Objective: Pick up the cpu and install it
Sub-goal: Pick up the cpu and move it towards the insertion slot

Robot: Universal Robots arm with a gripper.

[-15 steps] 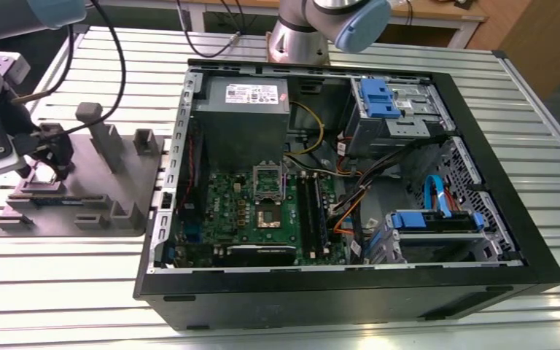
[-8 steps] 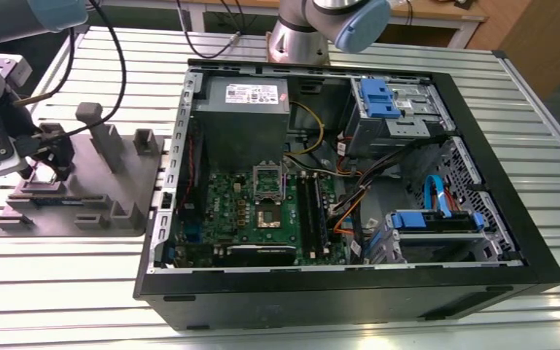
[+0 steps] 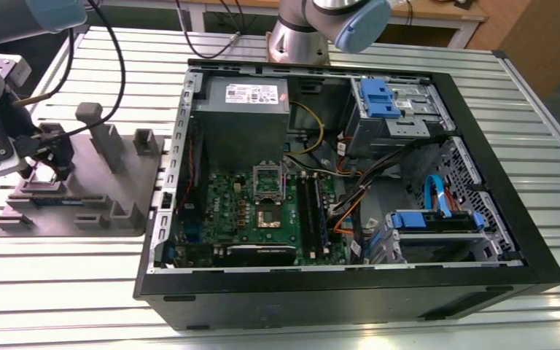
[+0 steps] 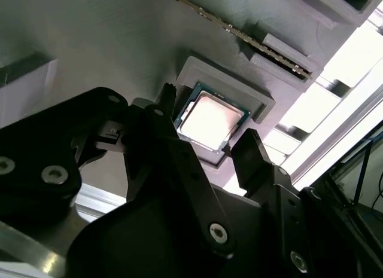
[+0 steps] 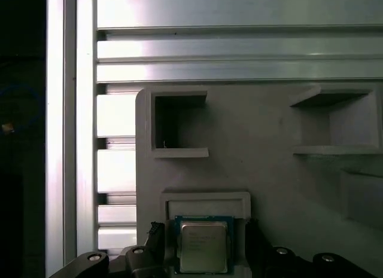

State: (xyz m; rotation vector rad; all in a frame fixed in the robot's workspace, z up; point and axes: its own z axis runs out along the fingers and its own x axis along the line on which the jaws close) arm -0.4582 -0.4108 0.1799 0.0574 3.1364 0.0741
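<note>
My black fingers (image 3: 61, 157) hang over the grey moulded plastic fixture block (image 3: 114, 189), which lies on the slatted aluminium bench (image 3: 66, 292) close to the bench's edge on the exterior view's left. The cpu (image 4: 210, 119), a small flat square chip with a silvery-grey metal top and a thin blue-green rim, lies flat in a shallow raised square pocket of that block. In both wrist views it sits directly between my fingers (image 4: 254, 161). They are spread apart, one on each side of the pocket, with a visible gap between each tip and the chip's edges, so I am clamped on nothing. In the first wrist view the cpu (image 5: 203, 245) shows square-on with my fingers (image 5: 155, 237) flanking it. Around it the block (image 5: 269, 128) has other open rectangular recesses, and the bench slats (image 5: 239, 51) run alongside it. Just beside the block, towards the middle of the bench, lies the big open black computer case (image 3: 358, 306). On its floor is a green motherboard (image 3: 241, 211), and in that board is a dark square socket (image 3: 269, 216) with its hinged metal frame lifted. The cpu is well apart from that socket.
</note>
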